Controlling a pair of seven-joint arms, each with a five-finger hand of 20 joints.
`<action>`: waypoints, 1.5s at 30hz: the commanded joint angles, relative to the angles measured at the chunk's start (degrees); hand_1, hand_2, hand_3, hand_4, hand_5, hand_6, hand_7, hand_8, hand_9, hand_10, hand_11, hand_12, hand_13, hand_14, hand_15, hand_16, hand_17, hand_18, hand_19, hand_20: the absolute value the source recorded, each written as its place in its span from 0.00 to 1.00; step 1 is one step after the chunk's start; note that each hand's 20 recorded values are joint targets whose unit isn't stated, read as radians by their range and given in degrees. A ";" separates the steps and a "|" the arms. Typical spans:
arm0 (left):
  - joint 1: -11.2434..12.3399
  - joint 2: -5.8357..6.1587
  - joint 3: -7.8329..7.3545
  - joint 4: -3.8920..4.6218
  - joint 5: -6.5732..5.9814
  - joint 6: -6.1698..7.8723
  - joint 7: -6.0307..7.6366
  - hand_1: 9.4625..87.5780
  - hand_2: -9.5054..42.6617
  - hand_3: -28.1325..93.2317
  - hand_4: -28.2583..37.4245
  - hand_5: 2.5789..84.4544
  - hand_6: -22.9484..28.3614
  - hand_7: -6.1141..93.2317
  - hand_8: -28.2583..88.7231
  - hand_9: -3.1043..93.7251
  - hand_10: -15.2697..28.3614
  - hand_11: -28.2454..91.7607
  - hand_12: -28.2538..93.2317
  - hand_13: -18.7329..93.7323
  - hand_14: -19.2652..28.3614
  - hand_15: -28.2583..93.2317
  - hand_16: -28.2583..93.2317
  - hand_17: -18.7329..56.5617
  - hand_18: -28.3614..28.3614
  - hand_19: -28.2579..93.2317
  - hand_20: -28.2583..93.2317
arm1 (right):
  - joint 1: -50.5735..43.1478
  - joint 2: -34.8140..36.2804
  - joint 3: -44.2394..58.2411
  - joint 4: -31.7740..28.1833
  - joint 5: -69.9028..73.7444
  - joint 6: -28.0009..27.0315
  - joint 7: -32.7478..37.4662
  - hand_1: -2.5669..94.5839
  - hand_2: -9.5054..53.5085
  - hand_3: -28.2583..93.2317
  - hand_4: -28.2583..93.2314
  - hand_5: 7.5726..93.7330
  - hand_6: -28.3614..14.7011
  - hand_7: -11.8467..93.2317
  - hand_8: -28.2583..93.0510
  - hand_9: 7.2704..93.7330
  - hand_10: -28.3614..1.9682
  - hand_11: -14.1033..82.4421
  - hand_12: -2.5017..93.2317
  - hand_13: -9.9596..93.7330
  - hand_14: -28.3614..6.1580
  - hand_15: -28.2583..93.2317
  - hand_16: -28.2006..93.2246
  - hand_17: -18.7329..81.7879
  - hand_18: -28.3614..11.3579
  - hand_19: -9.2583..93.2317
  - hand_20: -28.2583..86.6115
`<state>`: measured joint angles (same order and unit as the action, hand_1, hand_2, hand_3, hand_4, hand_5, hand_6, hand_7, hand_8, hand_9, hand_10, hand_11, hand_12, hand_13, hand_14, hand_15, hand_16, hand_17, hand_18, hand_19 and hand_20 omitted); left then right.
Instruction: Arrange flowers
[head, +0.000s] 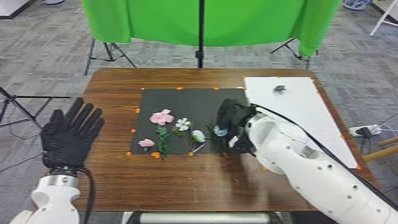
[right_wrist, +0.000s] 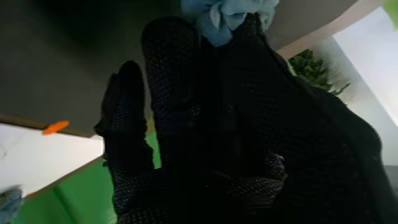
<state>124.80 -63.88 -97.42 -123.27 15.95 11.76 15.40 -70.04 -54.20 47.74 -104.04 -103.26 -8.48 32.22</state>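
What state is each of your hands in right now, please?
Left hand: open, fingers straight, holding nothing.
Right hand: at the light-blue flower; whether it grips it cannot be told.

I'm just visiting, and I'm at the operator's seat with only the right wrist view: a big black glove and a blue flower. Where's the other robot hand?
Observer: The left robot hand is at the left edge of the table, with its fingers straight.

Visitor: Is it touching any flowers over there?

Observer: No, the nearest ones, two pink flowers, the larger and the smaller, lie apart from it on a dark sheet.

Visitor: Pink! I had no idea. Anything next to those?

Observer: Yes, a white flower lies just to the right of the larger pink one.
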 joint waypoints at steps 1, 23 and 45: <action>1.14 0.07 -0.66 -0.15 0.22 -0.06 -0.83 0.17 0.43 0.86 0.00 0.47 0.58 0.12 0.18 0.38 0.62 0.33 0.32 0.39 0.67 0.39 0.21 0.21 0.69 0.37 0.34 | -1.18 0.18 -0.61 -2.55 -4.11 2.80 -1.61 0.69 0.00 0.80 0.00 0.73 0.61 0.42 0.23 0.83 0.58 0.28 0.46 0.74 0.59 0.57 0.58 0.47 0.18 0.85 0.61; 1.91 -0.70 -1.39 -0.63 -2.37 -0.60 -0.05 0.17 0.44 0.87 0.00 0.48 0.59 0.13 0.18 0.38 0.63 0.33 0.32 0.40 0.68 0.40 0.22 0.20 0.70 0.38 0.34 | 0.60 2.39 5.28 1.57 -12.69 13.95 0.11 0.51 0.00 0.88 0.00 0.61 0.57 0.26 0.13 0.57 0.41 0.29 0.19 0.60 0.41 0.66 0.39 0.45 0.18 0.87 0.56; -0.93 0.45 -0.20 0.26 -3.50 0.26 0.57 0.17 0.44 0.86 0.00 0.48 0.58 0.13 0.18 0.39 0.63 0.33 0.32 0.39 0.68 0.41 0.22 0.20 0.70 0.38 0.34 | 11.11 1.35 1.86 32.61 -10.23 9.98 -3.71 0.56 0.00 0.83 0.00 0.39 0.67 0.30 0.11 0.33 0.66 0.24 0.12 0.41 0.48 0.30 0.39 0.34 0.36 0.50 0.37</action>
<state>125.26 -63.76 -98.36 -123.95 13.15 11.61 16.14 -59.02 -51.84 52.94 -74.85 -109.31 2.80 26.64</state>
